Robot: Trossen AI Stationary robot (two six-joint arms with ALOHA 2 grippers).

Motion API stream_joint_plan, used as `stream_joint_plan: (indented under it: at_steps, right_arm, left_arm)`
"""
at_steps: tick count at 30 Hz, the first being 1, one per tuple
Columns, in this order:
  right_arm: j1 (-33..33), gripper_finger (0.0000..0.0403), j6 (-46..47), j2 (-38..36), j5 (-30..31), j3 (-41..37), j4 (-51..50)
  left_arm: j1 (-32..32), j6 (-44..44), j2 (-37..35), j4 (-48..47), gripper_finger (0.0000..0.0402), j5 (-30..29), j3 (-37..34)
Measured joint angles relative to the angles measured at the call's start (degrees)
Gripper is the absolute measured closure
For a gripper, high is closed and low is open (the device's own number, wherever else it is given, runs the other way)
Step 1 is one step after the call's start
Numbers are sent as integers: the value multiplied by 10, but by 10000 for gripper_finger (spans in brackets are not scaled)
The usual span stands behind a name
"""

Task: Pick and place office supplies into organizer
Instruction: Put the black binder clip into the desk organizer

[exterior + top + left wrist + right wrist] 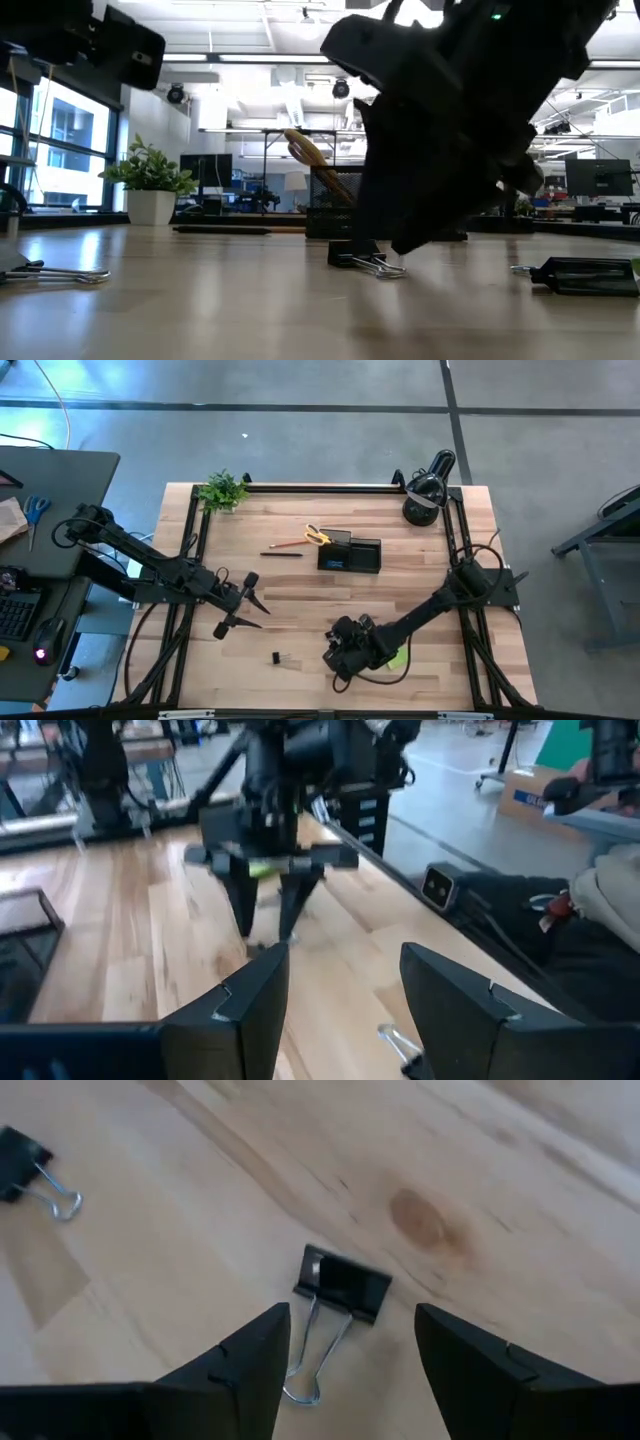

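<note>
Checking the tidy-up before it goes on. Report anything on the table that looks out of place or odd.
Three binder clips lie loose on the bare wood, outside the organizer: one binder clip on its side between the open right end effector's fingers, untouched, another binder clip left of it, a third by the green note. The orange pencil and black pen also lie beside the organizer.

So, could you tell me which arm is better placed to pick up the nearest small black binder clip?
The right: its open pincer hangs directly over the small black binder clip, while the left pincer waits farther off.

Right gripper [345, 1355] points down near the counter's front edge, jaws apart; left gripper [243, 603] hovers mid-left, jaws spread.
</note>
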Motion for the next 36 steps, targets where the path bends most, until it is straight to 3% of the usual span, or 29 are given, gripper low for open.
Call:
stream_joint_plan:
  at_steps: [10,21,25,36]
  right_arm:
    - [-2,205,-43,34,31,6,38]
    - [-18,226,-104,43,81,7,-32]
    - [-28,237,-115,43,100,6,-66]
    - [-32,282,-229,45,117,4,-39]
  left_arm:
    - [0,-28,14,-6,218,-42,0]
    - [0,-32,14,19,218,-76,0]
    - [0,-43,14,11,218,-76,0]
    - [0,-73,14,-20,218,-76,0]
